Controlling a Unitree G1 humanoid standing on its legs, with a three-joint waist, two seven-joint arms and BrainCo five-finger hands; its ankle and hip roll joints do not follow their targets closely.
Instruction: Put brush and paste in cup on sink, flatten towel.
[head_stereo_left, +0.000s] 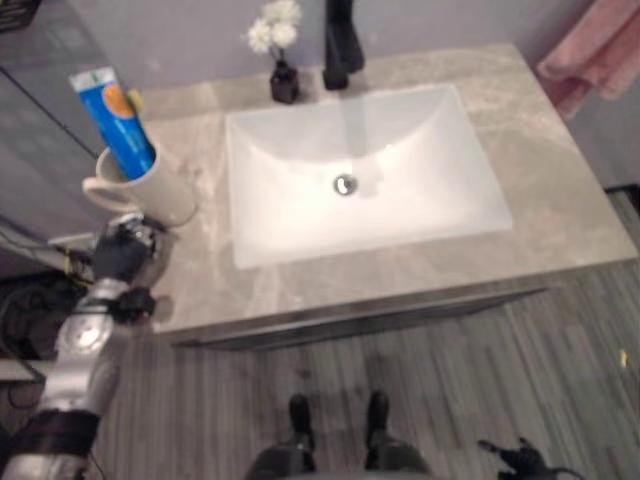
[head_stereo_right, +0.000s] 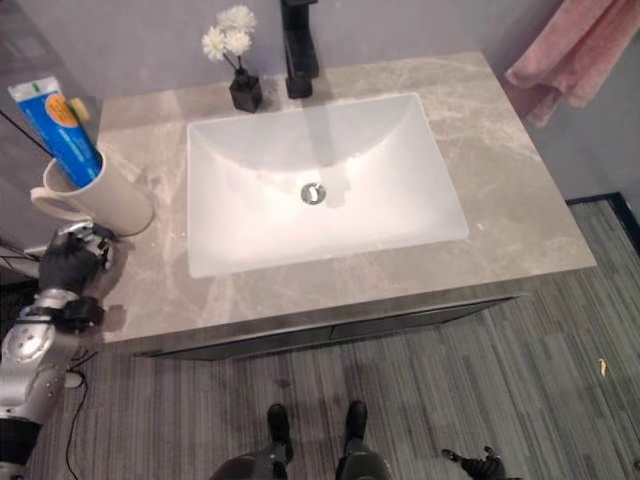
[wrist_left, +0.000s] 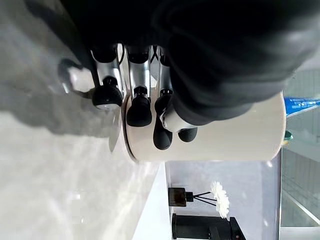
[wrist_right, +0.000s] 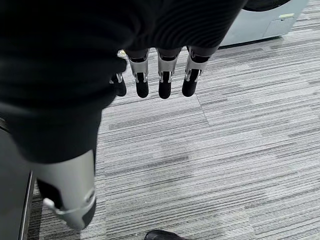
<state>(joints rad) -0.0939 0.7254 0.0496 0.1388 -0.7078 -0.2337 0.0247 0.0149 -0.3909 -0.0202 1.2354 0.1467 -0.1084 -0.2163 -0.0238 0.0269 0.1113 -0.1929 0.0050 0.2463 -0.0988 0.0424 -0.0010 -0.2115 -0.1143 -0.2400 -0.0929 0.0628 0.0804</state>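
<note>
We have the grey marbled stone counter (head_stereo_right: 520, 190) with its white rectangular basin (head_stereo_right: 320, 190) before us, and above its right rear corner hangs the pink terry towel (head_stereo_right: 565, 50), bunched in folds against the wall and not yet flattened. It looks soft and limp, so it should give wherever it is touched; we judge it best taken at a free lower edge or corner and drawn out, since a pinch in the middle would only gather more folds. At the counter's left end stands the cream ceramic mug (head_stereo_right: 95, 195), upright, with the blue-and-white toothpaste tube (head_stereo_right: 55, 120) already leaning inside it; something orange-yellow shows beside the tube at the rim, perhaps the brush, though we cannot be sure from here. The mug is stiff, glazed and probably slippery, and breakable if tipped off the near edge, so a grip around its body or through its handle suits it; the tube is light and squashy. Our left hand (wrist_left: 145, 100) hangs just beside the mug's base, fingers loosely curled and holding nothing. Our right hand (wrist_right: 160, 75) hangs low over the striped grey floor, fingers straight and relaxed, empty.
</note>
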